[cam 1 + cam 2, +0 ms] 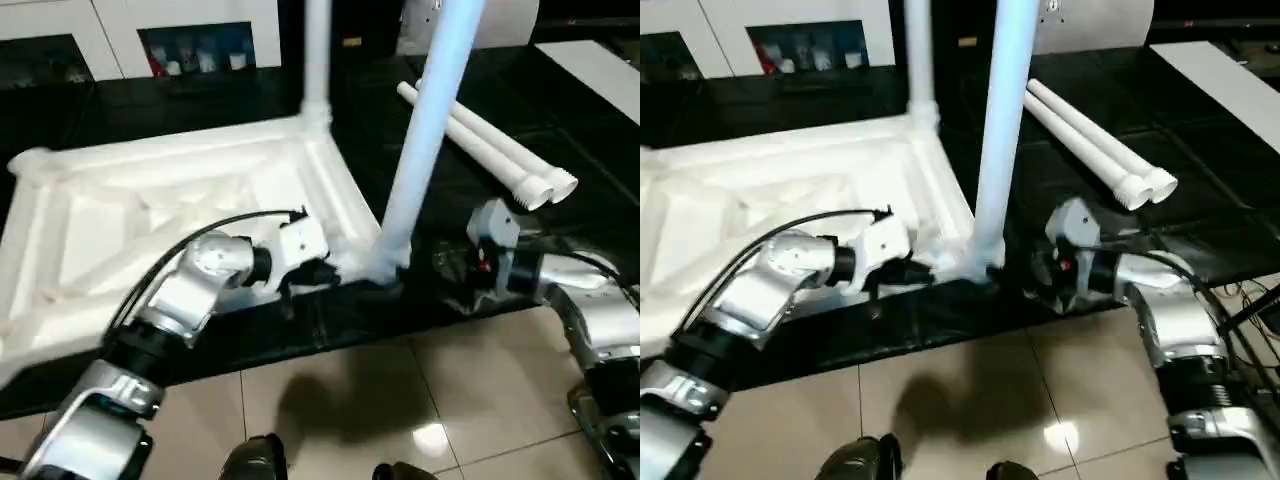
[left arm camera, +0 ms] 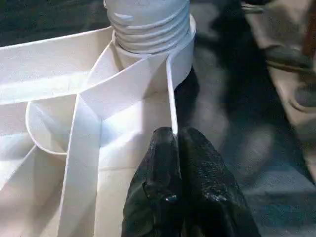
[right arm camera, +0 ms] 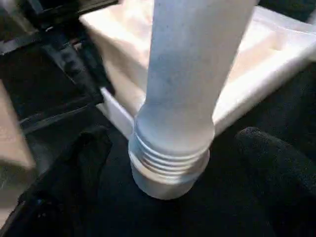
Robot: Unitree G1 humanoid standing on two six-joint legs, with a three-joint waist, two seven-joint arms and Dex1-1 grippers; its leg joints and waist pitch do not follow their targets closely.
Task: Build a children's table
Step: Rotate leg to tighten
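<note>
White table top [image 1: 150,215] lies ribbed side up on black tabletop [image 1: 560,110]. Two legs stand in sockets: near leg [image 1: 425,130], far leg [image 1: 317,60]. Two spare legs [image 1: 490,150] lie beyond. Left gripper [image 2: 173,153] fingers together, pinching outer rim near socket. Right gripper [image 3: 168,163] fingers wide apart, flanking near leg's threaded collar [image 3: 170,158].

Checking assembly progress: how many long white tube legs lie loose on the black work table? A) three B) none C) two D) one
C: two long white tube legs lie side by side on the black work table, while two more stand upright in the corner sockets of the white plastic tabletop.
</note>
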